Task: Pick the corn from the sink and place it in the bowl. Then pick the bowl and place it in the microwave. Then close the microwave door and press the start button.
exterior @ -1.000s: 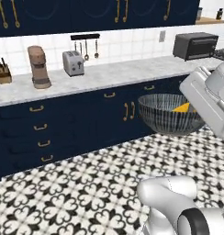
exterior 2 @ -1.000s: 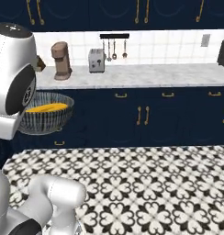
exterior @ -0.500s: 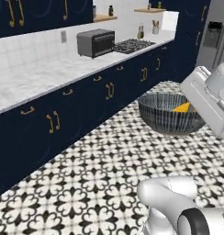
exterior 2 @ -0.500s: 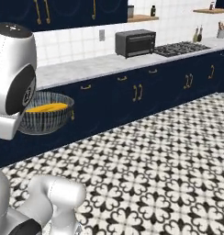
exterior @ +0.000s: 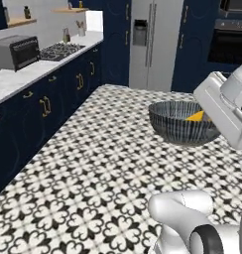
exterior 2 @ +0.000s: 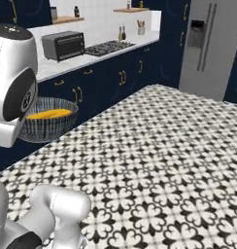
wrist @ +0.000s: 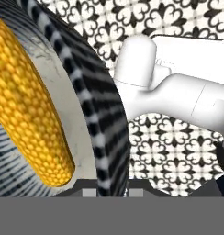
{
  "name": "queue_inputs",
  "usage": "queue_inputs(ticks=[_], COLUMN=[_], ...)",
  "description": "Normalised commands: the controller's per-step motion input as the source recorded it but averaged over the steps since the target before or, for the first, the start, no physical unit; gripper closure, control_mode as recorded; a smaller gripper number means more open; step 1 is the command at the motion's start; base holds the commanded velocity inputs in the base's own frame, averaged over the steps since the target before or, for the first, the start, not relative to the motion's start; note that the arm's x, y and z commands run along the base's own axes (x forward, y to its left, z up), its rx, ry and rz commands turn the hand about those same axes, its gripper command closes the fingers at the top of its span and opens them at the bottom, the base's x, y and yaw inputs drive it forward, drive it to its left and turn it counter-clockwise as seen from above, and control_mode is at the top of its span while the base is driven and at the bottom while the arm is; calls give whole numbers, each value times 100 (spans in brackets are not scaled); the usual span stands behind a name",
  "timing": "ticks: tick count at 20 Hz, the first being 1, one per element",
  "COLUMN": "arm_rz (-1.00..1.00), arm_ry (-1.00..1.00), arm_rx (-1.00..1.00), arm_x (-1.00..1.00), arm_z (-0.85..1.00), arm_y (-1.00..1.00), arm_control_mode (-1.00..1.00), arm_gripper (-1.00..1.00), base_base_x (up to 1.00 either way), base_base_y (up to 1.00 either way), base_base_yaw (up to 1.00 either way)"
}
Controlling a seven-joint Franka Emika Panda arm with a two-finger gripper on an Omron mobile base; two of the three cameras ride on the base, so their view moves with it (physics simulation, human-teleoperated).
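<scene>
While the base faces open patterned floor (exterior: 93, 163), the bowl (exterior: 182, 121) hangs in the air at the arm's end with the corn (exterior 2: 48, 114) lying inside it, so the first step looks done and the carry to the microwave is the step in hand, as I judge it. Gripper (wrist: 104, 183) is clamped on the bowl's rim: hand view shows the striped wall running down between the two dark tips, the pale inside and the cob to the left of it, the floor to the right. Holding by the rim keeps the bowl roughly level, so the corn rests against the inner wall instead of rolling out; in the left base view only its yellow end shows over the right rim, next to the white hand. Bowl is well above the floor, nothing under it. Far left there is a counter (exterior: 24, 74) with a toaster oven (exterior: 16, 52) and a cooktop (exterior 2: 108, 47); a grey fridge (exterior: 150, 44) stands far centre, and a dark wall oven (exterior: 231, 47) is far right in the left base view. No brand, label or writing can be read anywhere; the bottles on the far shelf are too small to tell.
</scene>
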Motion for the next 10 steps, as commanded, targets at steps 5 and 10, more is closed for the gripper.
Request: queue_inputs(ticks=[5,10], arm_rz=[0,0], arm_ry=[0,0], arm_rx=[0,0], arm_x=[0,0], arm_z=[0,0], arm_y=[0,0], arm_control_mode=[100,100], arm_gripper=[100,100], base_base_x=[-4,34], base_base_y=[-51,-78], base_base_yaw=[-56,-34])
